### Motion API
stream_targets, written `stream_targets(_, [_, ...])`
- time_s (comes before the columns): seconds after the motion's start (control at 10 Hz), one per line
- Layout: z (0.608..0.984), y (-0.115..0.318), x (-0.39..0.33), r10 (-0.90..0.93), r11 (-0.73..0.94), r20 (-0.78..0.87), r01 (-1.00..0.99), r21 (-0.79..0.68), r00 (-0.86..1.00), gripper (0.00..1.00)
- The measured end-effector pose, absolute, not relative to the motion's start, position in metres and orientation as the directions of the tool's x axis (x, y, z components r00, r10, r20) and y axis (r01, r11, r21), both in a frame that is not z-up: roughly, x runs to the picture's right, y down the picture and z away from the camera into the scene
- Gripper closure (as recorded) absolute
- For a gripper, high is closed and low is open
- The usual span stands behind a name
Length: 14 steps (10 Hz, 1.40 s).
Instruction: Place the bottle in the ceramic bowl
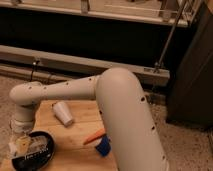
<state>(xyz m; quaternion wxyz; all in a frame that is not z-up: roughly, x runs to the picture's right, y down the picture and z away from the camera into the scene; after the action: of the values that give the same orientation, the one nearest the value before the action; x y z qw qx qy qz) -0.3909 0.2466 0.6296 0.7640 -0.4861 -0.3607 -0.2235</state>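
Note:
The ceramic bowl (pixel 35 159) is shallow, glossy and black, at the front left of the wooden table. My gripper (pixel 20 142) hangs from the wrist at a slant over the bowl's left part, at or just above its rim. A small pale shape (pixel 22 145) at the gripper's tip looks like the white bottle, but I cannot make it out for certain. Light patches (pixel 39 148) show inside the bowl; they may be reflections.
A white tapered cup (pixel 63 113) lies tipped on the wooden table (pixel 75 150) behind the bowl. An orange carrot-like object (pixel 94 136) and a blue sponge (pixel 103 147) lie to the right, partly under my large white arm (pixel 125 110). Dark shelving runs behind.

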Motion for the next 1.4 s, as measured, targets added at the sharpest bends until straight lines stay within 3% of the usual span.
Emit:
stream_targets(0.6, [0.632,0.267,-0.397,-0.036,0.359,0.785,0.741,-0.568,0.619,0.98])
stream_targets(1.3, [0.642,0.270,-0.406,-0.050,0.346,0.772,0.736,-0.582,0.634,0.28])
stream_targets(1.4, [0.643,0.270,-0.406,-0.050,0.343,0.770,0.735,-0.585,0.636,0.22])
